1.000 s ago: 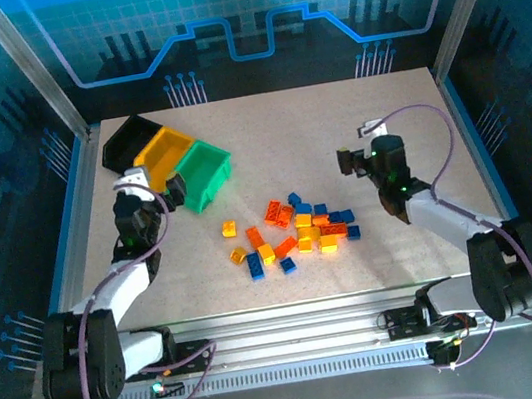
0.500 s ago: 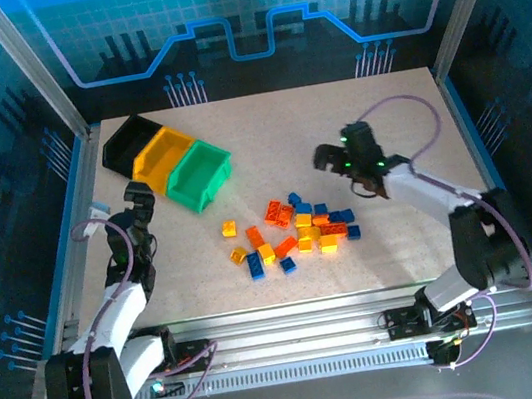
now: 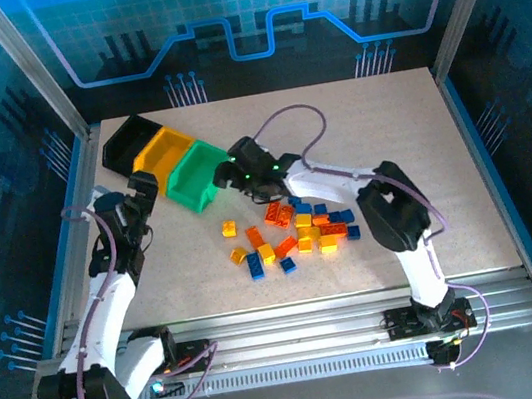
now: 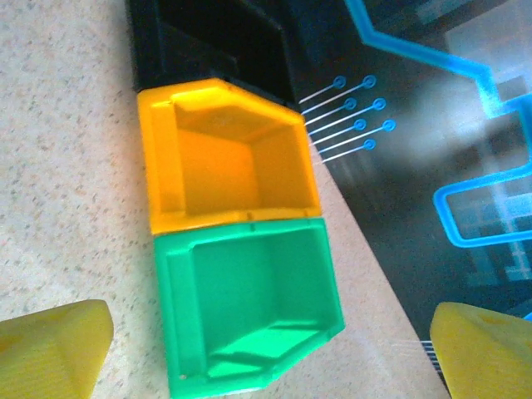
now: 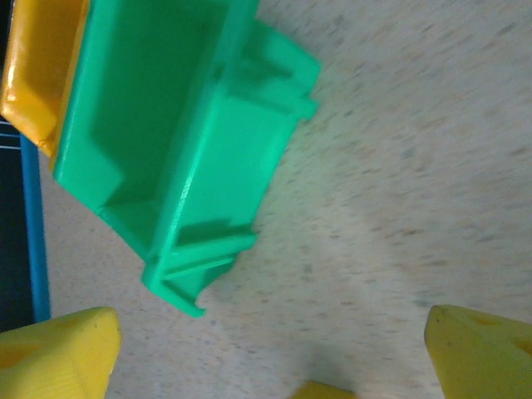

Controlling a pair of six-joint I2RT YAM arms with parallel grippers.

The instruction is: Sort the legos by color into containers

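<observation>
The legos (image 3: pixel 296 227) lie in a loose pile on the table (image 3: pixel 416 125), a little nearer the arms than its middle, with orange, yellow and blue mixed together. A few bricks sit slightly apart on the pile's left side. Every lego that can be seen is on the table top.

The three bins stand in a slanting row at the far left corner, touching side to side. The black bin (image 3: pixel 127 140) is farthest back, the yellow bin (image 3: pixel 163 151) is in the middle, and the green bin (image 3: pixel 197 174) is closest to the pile but well apart from it.

The left gripper (image 3: pixel 145 186) hangs just beside the row on its left, at about the yellow bin's near end. In the left wrist view its fingers (image 4: pixel 50 349) sit at the two lower corners, spread wide with nothing between them. Beyond them are the open tops of the yellow and green bins.

The right arm stretches across the table, over the far left edge of the pile. The right gripper (image 3: pixel 226 176) is just beside the green bin's right wall; whether it touches the wall I cannot tell. In the right wrist view its fingers (image 5: pixel 58 353) are also spread wide and hold nothing, with bare table between them and the green bin's outer wall up and to the left. A small yellow bit at the bottom edge of that view is cut off, and I cannot tell what it is
</observation>
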